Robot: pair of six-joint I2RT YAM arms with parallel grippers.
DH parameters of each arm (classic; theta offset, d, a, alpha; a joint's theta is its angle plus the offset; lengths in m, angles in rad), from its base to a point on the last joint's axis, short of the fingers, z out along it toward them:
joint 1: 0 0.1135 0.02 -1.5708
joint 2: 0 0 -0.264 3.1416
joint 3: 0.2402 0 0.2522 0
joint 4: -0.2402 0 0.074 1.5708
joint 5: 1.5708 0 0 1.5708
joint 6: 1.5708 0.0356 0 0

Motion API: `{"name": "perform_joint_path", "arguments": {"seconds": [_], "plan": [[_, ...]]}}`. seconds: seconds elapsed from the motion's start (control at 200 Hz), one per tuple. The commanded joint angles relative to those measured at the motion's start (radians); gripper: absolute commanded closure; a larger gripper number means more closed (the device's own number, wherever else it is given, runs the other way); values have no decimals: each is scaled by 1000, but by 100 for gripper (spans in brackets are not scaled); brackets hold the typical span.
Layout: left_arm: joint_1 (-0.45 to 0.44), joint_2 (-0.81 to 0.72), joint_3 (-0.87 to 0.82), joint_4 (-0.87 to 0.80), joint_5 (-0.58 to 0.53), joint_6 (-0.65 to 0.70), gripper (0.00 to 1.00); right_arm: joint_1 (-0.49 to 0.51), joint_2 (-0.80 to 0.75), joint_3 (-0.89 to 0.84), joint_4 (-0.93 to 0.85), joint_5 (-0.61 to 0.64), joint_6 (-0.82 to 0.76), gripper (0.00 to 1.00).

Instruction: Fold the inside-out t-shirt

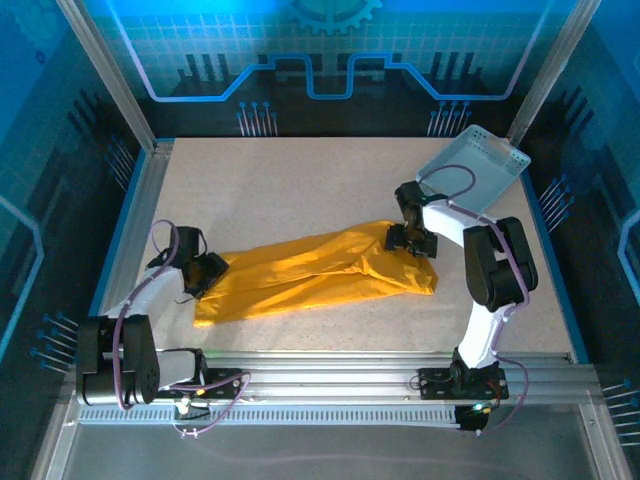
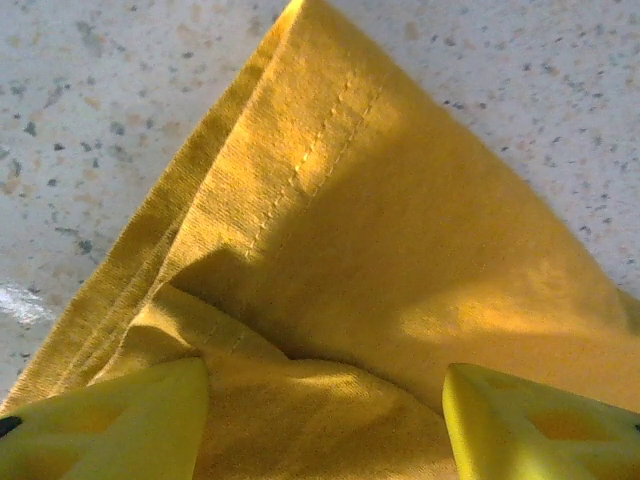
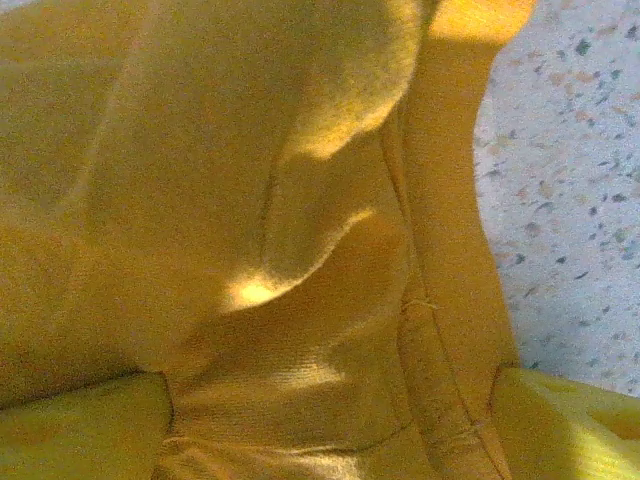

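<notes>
Mustard-yellow t-shirt (image 1: 310, 272) lies stretched as a long crumpled band across the middle of the speckled table (image 1: 290, 185). The left gripper (image 2: 325, 405) sits at its left end, fingers spread with bunched cloth between them. The right gripper (image 3: 330, 415) is spread over the right end.

The counter (image 1: 280, 190) is bare behind the t-shirt (image 1: 310, 272) (which lies across the middle); the pale blue perforated basket (image 1: 472, 168) blocks the far right corner.
</notes>
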Motion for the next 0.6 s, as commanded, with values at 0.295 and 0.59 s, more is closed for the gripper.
{"name": "perform_joint_path", "arguments": {"seconds": [0.295,0.59], "plan": [[11,-25,-29,2,-45,-19,36,66,54,28,-57,-3,65,74],[-37,-12,-41,22,-8,-18,38,0,-99,-37,-57,99,23,100]]}}
